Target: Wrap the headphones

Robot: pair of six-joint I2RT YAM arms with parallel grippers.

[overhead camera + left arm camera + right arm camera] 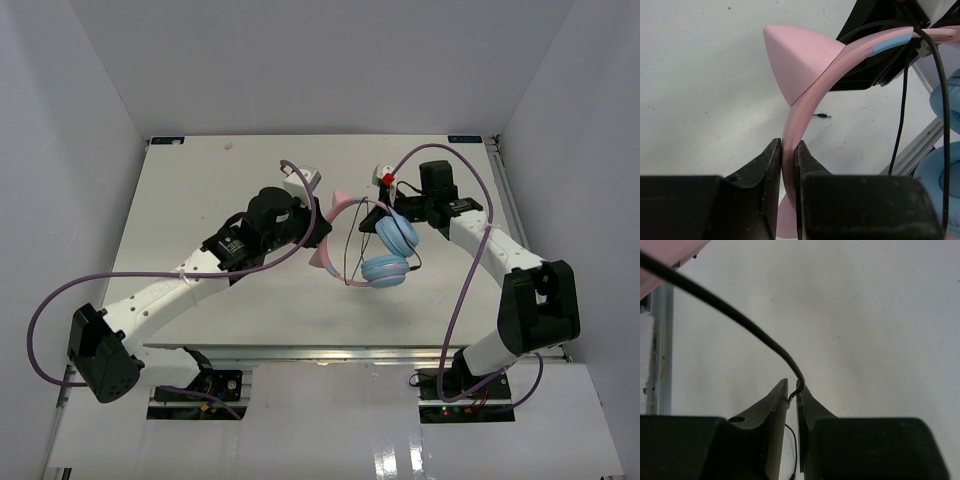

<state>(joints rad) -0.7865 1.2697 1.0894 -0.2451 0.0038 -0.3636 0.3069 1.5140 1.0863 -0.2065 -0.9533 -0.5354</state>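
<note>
Two grippers hold the headphones (372,245) near the middle of the table (200,190), between the arms. In the top view we see the pink headband (323,257) on the left-arm side and the two blue ear cups (397,234) on the right-arm side, one cup nearer the arm bases than the other. We cannot tell whether the cups rest on the table.

The left gripper (788,147) is closed to a narrow gap. Its fingers (767,160) clamp the flat sides of the headband. Beyond the grip the band curves up and to the right in the left wrist view, and a cat ear (795,55) stands on it just past the fingertips.

The right gripper (793,390) is almost fully closed. It pinches the thin black cord (730,315) at the very tips of its fingers. From the pinch the cord rises in an arc toward the upper left of the right wrist view. A finer strand hangs below the pinch, between the fingers.
</note>
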